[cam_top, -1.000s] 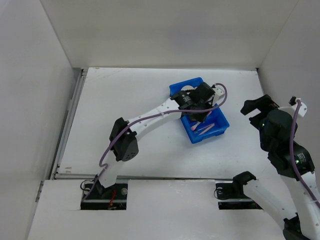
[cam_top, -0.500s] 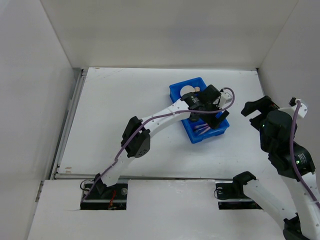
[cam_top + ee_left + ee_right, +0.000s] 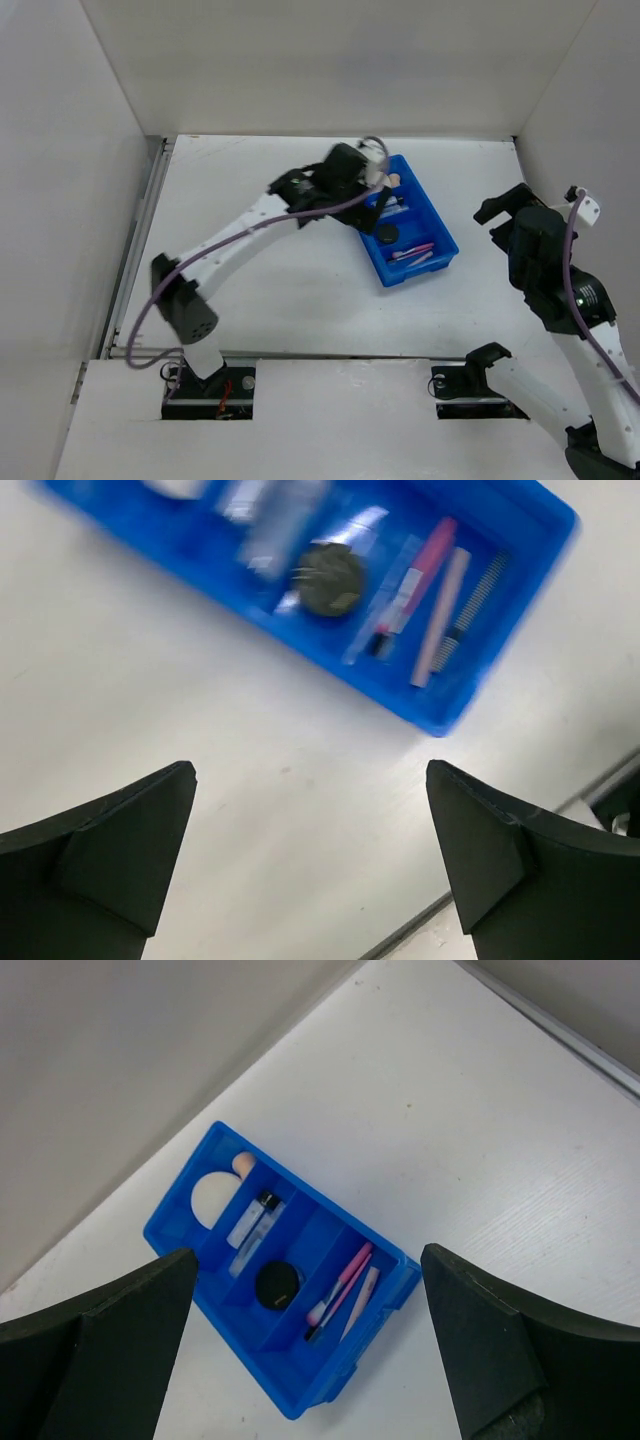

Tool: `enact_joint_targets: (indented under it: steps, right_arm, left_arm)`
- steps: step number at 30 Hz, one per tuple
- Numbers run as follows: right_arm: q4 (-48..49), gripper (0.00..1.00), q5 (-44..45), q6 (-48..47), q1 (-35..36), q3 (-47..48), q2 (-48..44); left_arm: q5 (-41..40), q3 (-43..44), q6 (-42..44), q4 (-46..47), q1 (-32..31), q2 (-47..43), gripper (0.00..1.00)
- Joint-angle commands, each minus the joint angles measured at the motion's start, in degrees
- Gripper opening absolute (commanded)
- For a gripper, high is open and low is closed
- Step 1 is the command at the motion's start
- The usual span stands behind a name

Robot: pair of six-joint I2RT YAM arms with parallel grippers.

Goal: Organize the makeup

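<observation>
Pink pencils [image 3: 345, 1278] in the blue tray [image 3: 296, 1400] looked light, stiff and rollable, best pinched mid-shaft. Both the left gripper [image 3: 310, 780] and right gripper [image 3: 308, 1255] gaped empty.

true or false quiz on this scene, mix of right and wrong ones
1. The compact lies in the tray. True.
2. The left gripper holds a pencil. False: it is open and empty, over bare table beside the tray.
3. The puff sits in an end compartment of the tray. True.
4. The right gripper is down inside the tray. False: it is open and well above the table, with the whole tray showing between its fingers.
5. The pink pencils lie on the table outside the tray. False: they lie in the tray, at the end opposite the puff.
</observation>
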Motion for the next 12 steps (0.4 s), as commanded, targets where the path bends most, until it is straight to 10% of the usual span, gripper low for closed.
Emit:
enact_joint_targets:
  steps: [1, 12]
  right_arm:
    - [0.38, 1.00, -0.32, 2.73, -0.25, -0.23, 4.13]
    - [-3.23, 1.00, -4.45, 3.34, -0.25, 4.96, 18.73]
  left_arm:
    - [-7.86, -7.22, -7.22, 0.41, 8.05, -10.56, 0.99]
    - [-18.16, -19.10, -14.53, -8.81, 29.67, -21.38, 0.99]
